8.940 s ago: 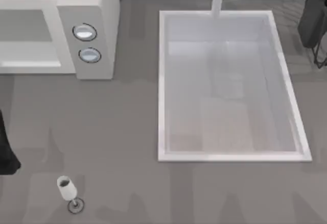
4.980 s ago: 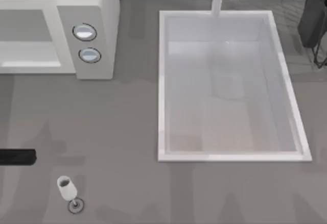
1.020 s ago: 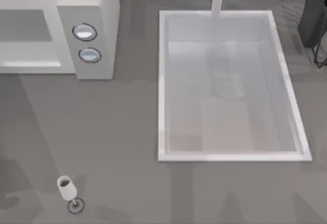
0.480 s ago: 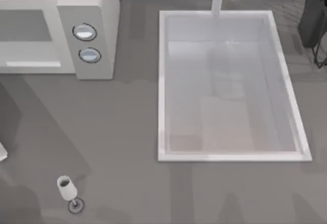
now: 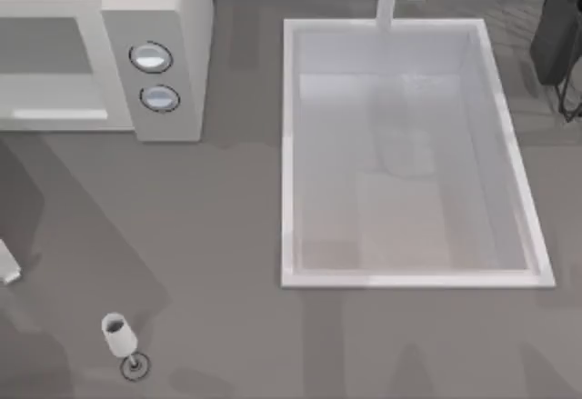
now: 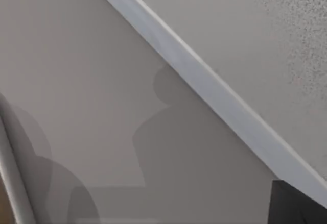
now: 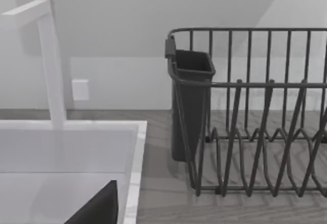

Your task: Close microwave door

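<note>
The large off-white boxy microwave [image 5: 109, 49] with two round silver-blue dials stands at the back left of the grey table [image 5: 218, 235], its grey cavity open. The corner of its thin off-white door [image 5: 7, 263] shows at the left edge, swung out well in front. The right arm [image 5: 556, 26] is held off toward the front right, facing the right edge of the white sink basin [image 5: 287, 144]; whether either pincer is spread or pressed together, I cannot tell.

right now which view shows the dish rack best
The right wrist view: the dish rack stands close, with its wire bars and dark cup plain. In the top view it sits cut off at the right edge, to the right of the sink.
</note>
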Robot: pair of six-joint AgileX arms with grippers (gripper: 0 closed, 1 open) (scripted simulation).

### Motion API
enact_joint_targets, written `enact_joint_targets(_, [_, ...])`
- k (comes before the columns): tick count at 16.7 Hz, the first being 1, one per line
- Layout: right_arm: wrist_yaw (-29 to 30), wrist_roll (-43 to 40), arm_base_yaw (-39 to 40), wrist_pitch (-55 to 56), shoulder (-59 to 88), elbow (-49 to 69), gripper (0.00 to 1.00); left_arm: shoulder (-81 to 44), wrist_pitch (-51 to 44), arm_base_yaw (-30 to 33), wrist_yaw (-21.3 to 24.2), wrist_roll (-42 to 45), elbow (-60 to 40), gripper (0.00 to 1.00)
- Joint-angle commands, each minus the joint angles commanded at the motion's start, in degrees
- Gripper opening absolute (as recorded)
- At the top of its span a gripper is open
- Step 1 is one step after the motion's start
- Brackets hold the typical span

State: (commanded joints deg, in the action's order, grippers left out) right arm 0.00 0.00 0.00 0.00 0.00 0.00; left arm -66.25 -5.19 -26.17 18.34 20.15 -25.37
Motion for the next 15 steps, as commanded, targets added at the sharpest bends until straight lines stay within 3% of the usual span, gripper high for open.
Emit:
enact_joint_targets(3, [0.0, 0.0, 0.0, 0.0, 0.0, 0.0, 1.0, 1.13, -0.07, 5.61, -4.27, -4.15, 0.69, 0.0])
enact_joint_targets(10, [0.0, 0.0, 0.0, 0.0, 0.0, 0.0, 1.0, 6.35, -0.22, 27.47, -19.2, -18.7, 3.55, 0.0])
enact_joint_targets(15, [0.0, 0.0, 0.0, 0.0, 0.0, 0.0, 1.0, 7.51, -0.23, 30.48, -21.94, -21.41, 4.16, 0.0])
